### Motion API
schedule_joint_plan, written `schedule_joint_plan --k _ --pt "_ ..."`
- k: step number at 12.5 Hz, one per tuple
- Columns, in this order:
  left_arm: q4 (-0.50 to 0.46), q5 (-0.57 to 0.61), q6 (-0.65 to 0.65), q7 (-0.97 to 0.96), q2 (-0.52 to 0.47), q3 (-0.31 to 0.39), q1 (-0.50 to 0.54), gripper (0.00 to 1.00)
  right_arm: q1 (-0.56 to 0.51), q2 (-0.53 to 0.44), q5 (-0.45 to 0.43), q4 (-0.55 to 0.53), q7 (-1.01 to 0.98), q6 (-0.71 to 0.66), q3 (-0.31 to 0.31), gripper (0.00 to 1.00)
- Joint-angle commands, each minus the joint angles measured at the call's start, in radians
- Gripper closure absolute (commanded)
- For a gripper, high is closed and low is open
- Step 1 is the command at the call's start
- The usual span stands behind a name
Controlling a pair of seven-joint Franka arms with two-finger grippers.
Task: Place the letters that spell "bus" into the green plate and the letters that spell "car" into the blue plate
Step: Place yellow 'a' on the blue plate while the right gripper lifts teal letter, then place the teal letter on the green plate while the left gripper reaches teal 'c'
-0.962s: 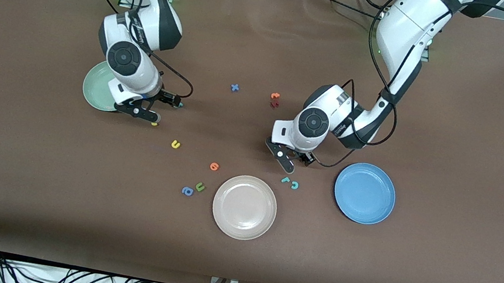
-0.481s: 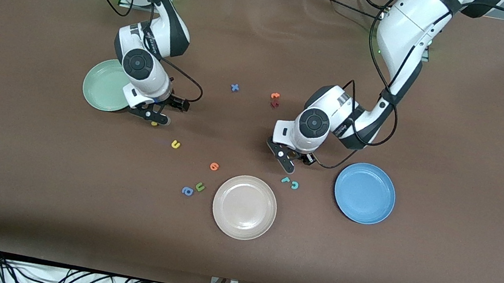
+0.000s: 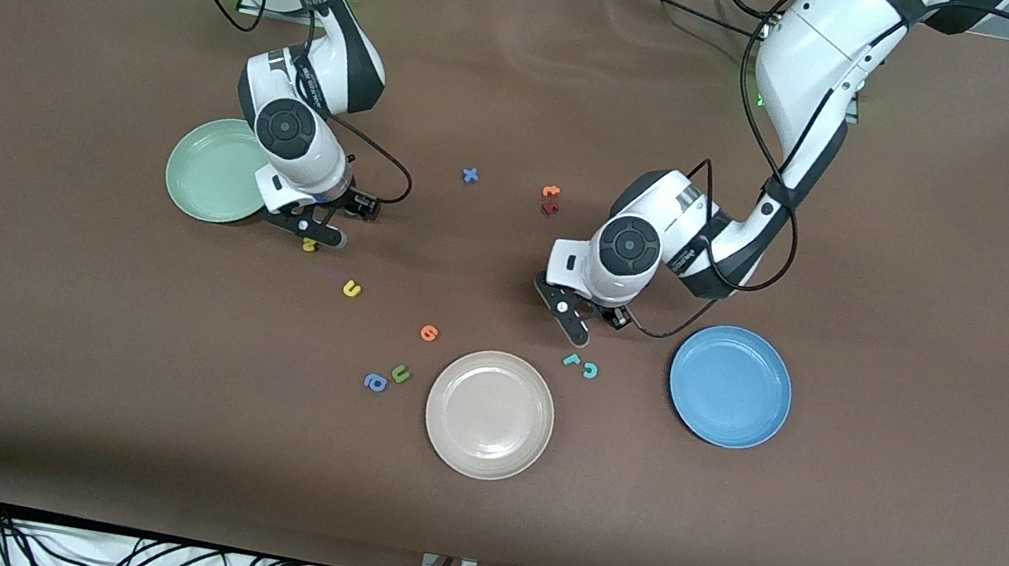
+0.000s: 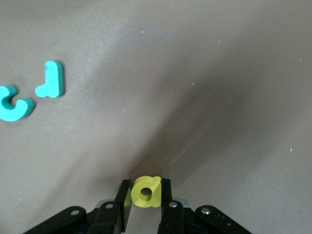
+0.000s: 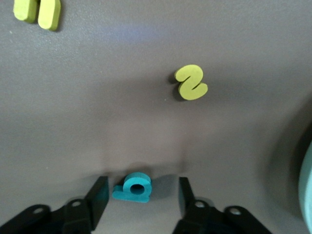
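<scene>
Just beside the green plate (image 3: 203,170), the right gripper (image 3: 310,235) straddles the teal b (image 5: 132,187) with fingers spread, poised to close on it, while the left gripper (image 3: 573,326), near the blue plate (image 3: 731,387), pinches the yellow a (image 4: 145,191), presumably to carry it there.

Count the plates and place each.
3. The green plate toward the right arm's end, the beige plate nearest the front camera, the blue plate toward the left arm's end.

Three plates: green plate (image 3: 203,170), beige plate (image 3: 489,414), blue plate (image 3: 730,387). Twelve foam letters (image 3: 352,289): three teal, three yellow, two orange, two blue, one green, one red.
</scene>
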Motion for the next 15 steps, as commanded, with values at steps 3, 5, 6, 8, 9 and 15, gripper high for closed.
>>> schedule_joint_plan --k 3,5,6,8,9,15 --pt "-0.003 0.023 -0.165 0.174 -0.128 0.001 0.134 0.83 -0.001 0.006 0.018 -0.015 0.010 0.039 0.009 0.39" --pt "0.033 0.026 -0.160 0.257 -0.096 0.005 0.218 0.83 -0.001 0.011 0.018 -0.015 0.010 0.042 0.010 0.40" --pt "0.053 0.026 -0.159 0.295 -0.080 0.003 0.252 0.83 -0.001 0.013 0.030 -0.015 0.010 0.052 0.012 0.41" --pt "0.067 0.024 -0.156 0.322 -0.062 0.009 0.265 0.76 -0.001 0.020 0.044 -0.015 0.010 0.063 0.014 0.42" --pt "0.067 0.026 -0.145 0.322 -0.056 0.017 0.263 0.36 -0.001 0.020 0.044 -0.015 0.009 0.063 0.014 0.42" --pt "0.081 0.014 -0.136 0.146 -0.046 0.011 0.207 0.00 -0.001 0.020 0.042 -0.015 -0.001 0.056 0.014 0.84"
